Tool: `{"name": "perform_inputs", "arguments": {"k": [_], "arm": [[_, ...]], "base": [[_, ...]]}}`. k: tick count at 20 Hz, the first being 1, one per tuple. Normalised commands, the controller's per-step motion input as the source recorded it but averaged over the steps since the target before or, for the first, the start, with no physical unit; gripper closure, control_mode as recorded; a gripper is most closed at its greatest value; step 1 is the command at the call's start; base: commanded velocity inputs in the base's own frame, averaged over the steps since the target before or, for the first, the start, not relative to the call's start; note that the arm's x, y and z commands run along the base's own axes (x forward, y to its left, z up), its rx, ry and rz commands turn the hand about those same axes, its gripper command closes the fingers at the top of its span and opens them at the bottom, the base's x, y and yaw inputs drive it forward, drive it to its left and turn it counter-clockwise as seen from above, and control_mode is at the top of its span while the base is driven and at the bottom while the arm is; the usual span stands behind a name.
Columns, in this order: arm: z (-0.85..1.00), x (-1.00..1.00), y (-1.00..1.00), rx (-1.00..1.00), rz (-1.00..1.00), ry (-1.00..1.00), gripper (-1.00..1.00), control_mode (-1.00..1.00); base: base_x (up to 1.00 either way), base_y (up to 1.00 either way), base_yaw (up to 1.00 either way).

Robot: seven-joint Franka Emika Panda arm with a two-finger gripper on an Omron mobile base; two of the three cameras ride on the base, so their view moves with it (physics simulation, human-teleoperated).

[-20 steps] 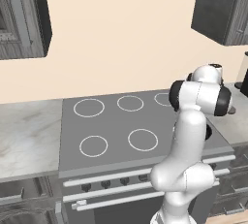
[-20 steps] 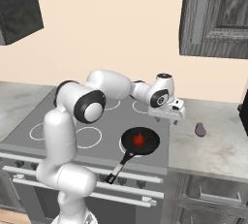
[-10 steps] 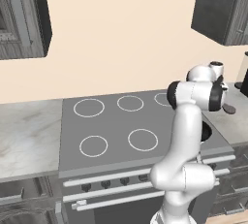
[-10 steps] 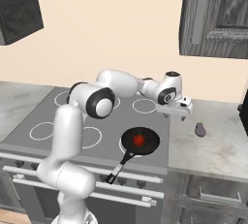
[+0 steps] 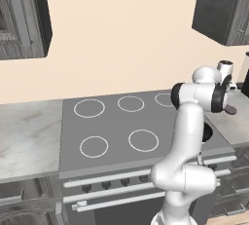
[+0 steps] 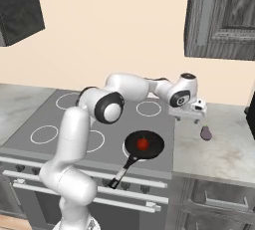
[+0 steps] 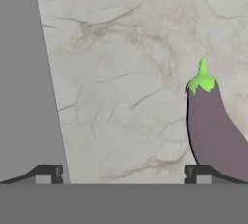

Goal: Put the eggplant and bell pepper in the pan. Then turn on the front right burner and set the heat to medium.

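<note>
Hanging over the pale marble counter (image 6: 224, 154), the robot's two-finger gripper (image 6: 197, 120) is wide open and holds nothing. The small purple eggplant with a green top (image 7: 211, 126) lies on the counter just beside one dark fingertip (image 7: 196, 173). The little red bell pepper (image 6: 143, 144) sits in the round black frying pan (image 6: 149, 150).

The tool (image 6: 195, 117) has swung right, closer to the eggplant (image 6: 205, 133).
</note>
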Motion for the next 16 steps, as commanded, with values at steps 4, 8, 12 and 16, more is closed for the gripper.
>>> {"name": "perform_inputs", "arguments": {"k": [4, 8, 12, 16], "arm": [[-0.17, -0.19, -0.16, 0.00, 0.09, -0.05, -1.00, -1.00], [-0.19, -0.16, -0.28, 0.00, 0.08, -0.06, -1.00, -1.00], [-0.05, -0.02, -0.32, 0.00, 0.09, -0.10, -1.00, -1.00], [0.00, 0.00, -0.35, 0.00, 0.09, -0.10, -1.00, -1.00]], "base": [[0.00, 0.00, 0.00], [0.00, 0.00, 0.00], [0.00, 0.00, 0.00], [0.00, 0.00, 0.00]]}}
